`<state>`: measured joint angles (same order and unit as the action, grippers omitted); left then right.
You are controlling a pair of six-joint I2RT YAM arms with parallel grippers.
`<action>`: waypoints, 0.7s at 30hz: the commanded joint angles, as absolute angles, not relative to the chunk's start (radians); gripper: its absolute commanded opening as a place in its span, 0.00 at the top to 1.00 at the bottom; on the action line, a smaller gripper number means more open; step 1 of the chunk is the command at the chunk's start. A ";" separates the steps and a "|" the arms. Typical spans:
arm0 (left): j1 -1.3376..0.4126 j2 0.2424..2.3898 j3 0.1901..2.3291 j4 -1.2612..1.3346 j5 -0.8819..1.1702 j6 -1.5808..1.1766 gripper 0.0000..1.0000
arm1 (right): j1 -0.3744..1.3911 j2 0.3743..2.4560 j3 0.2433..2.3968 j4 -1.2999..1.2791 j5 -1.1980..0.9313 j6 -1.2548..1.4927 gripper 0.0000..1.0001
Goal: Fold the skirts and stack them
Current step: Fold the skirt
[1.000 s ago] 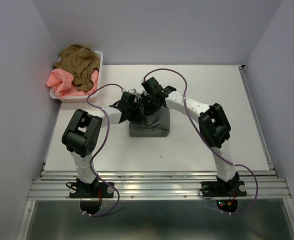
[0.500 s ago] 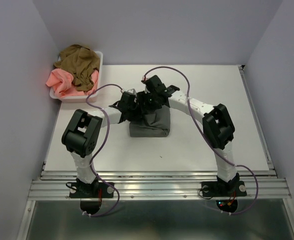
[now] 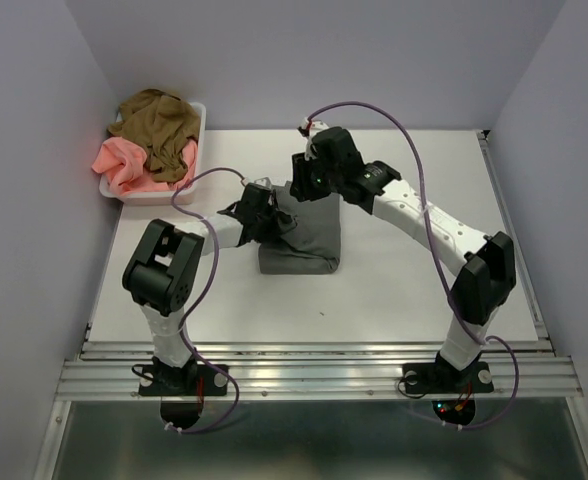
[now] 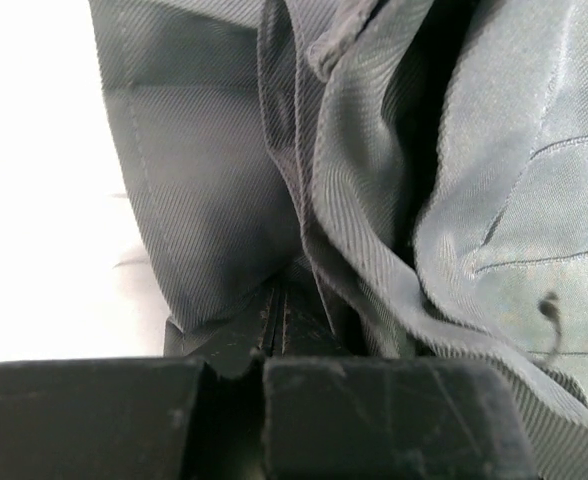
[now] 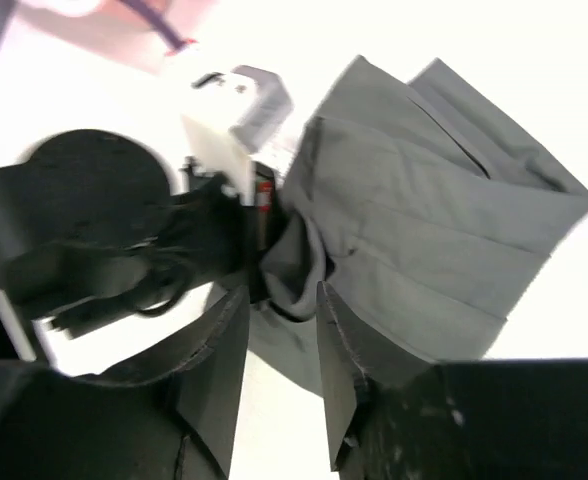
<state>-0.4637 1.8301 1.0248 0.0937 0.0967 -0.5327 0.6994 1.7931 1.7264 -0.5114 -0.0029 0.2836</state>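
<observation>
White basket (image 3: 200, 122) on the table (image 3: 424, 280), far left.

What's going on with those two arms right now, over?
Left gripper shut on grey skirt. Right gripper open, above it. Pink skirt, olive skirt in basket. Nothing blocking.

Overhead light: bright, even; my table (image 3: 404, 290) glares white, shadows soft.
Left wrist: grey skirt (image 4: 204, 180) weave sharp; my left fingers (image 4: 374, 420) dark at 6 o'clock.
Right wrist: motion-blurred, overexposed toward 12 o'clock.
</observation>
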 commanded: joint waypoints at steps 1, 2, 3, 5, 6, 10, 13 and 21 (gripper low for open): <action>-0.468 1.750 1.023 0.058 0.064 -0.523 1.00 | 0.661 1.801 1.681 -0.497 0.110 0.287 0.65; -0.466 1.738 1.026 0.045 0.052 -0.523 1.00 | 0.646 1.819 1.681 -0.497 0.120 0.288 0.67; -0.465 1.733 1.054 0.028 0.045 -0.517 1.00 | 0.646 1.833 1.684 -0.500 0.127 0.287 0.68; -0.466 1.714 1.090 -0.047 0.015 -0.502 1.00 | 0.635 1.876 1.698 -0.506 0.129 0.279 0.73; -0.466 1.703 1.106 -0.069 0.011 -0.499 1.00 | 0.624 1.887 1.700 -0.506 0.127 0.279 0.74; -0.463 1.629 1.164 -0.149 -0.101 -0.494 1.00 | 0.615 1.916 1.701 -0.505 0.146 0.285 0.76; -0.465 1.557 1.196 -0.222 -0.158 -0.529 1.00 | 0.615 1.911 1.694 -0.503 0.155 0.281 0.76; -0.517 1.477 1.278 -0.183 -0.104 -0.540 1.00 | 0.595 1.914 1.716 -0.503 0.158 0.275 0.78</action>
